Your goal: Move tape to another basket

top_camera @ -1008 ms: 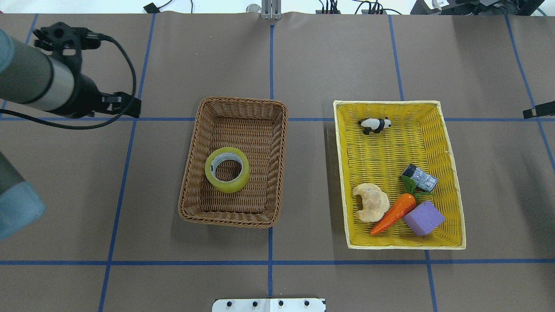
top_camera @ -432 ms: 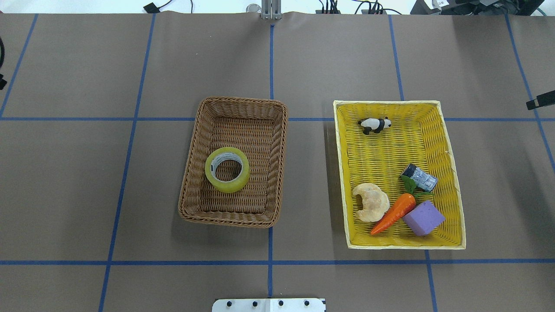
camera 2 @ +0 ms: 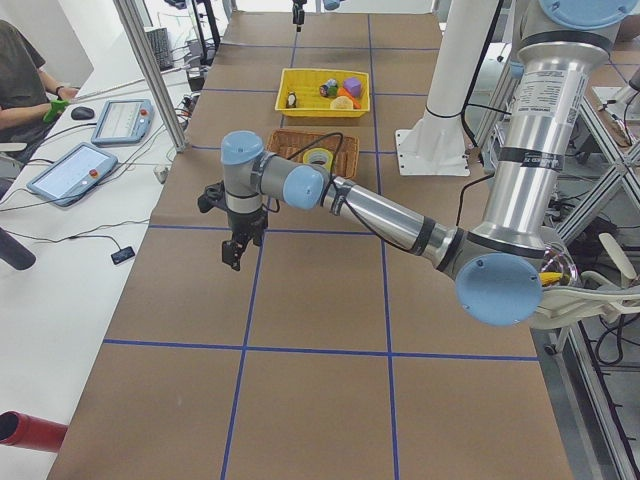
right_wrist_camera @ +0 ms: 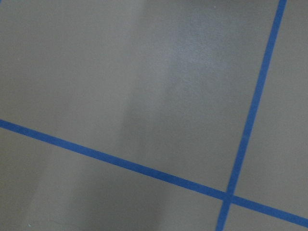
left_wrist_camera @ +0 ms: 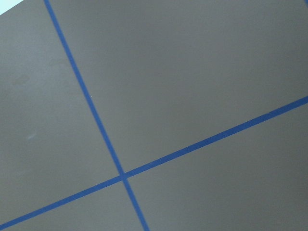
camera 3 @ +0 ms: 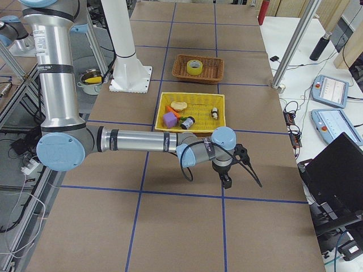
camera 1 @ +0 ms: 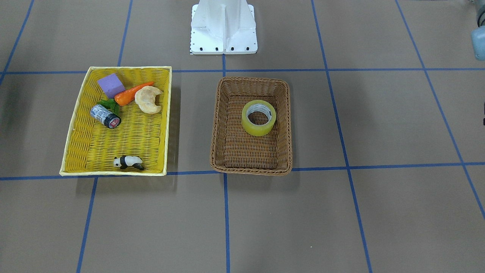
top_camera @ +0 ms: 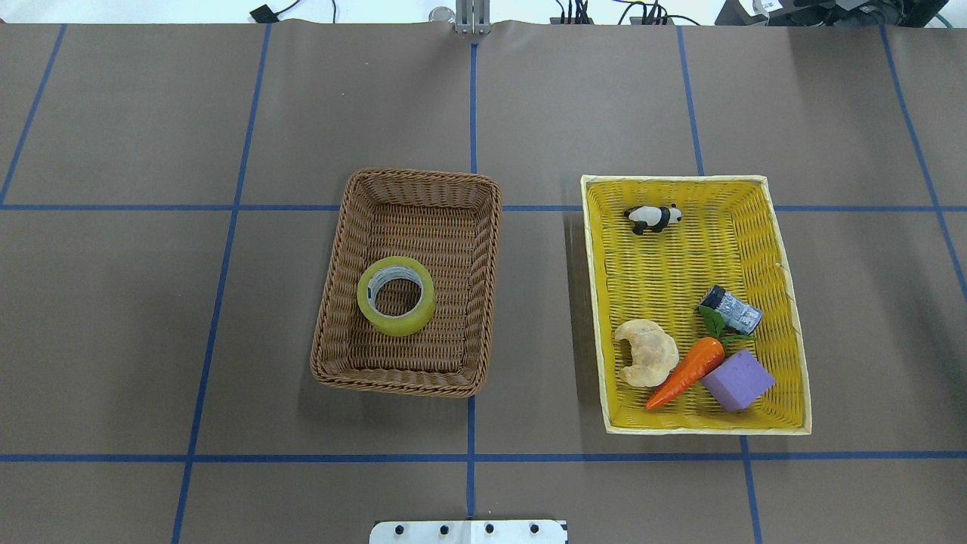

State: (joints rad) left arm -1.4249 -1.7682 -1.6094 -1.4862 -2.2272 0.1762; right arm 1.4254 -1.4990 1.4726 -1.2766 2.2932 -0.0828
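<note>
The yellow tape roll [top_camera: 396,296] lies flat inside the brown wicker basket [top_camera: 330,317], in the half nearer the robot. It also shows in the front view [camera 1: 258,118] and in both side views [camera 2: 318,159] [camera 3: 195,67]. My left gripper [camera 2: 233,258] shows only in the exterior left view, over bare table far to the left of the basket. My right gripper [camera 3: 227,182] shows in both exterior side views, beyond the yellow tray. Both are open. Both wrist views show only brown table and blue lines.
A yellow woven tray [top_camera: 594,317] stands to the right of the basket. It holds a panda figure [top_camera: 653,218], a silver cylinder [top_camera: 731,310], a croissant [top_camera: 646,352], a carrot [top_camera: 686,372] and a purple block [top_camera: 737,381]. The robot's white base [camera 1: 224,26] stands on the near side of the basket.
The left arm has pulled back out of the overhead view to the left. The dark tip at the right edge has also left that view. Tape and baskets have not moved.
</note>
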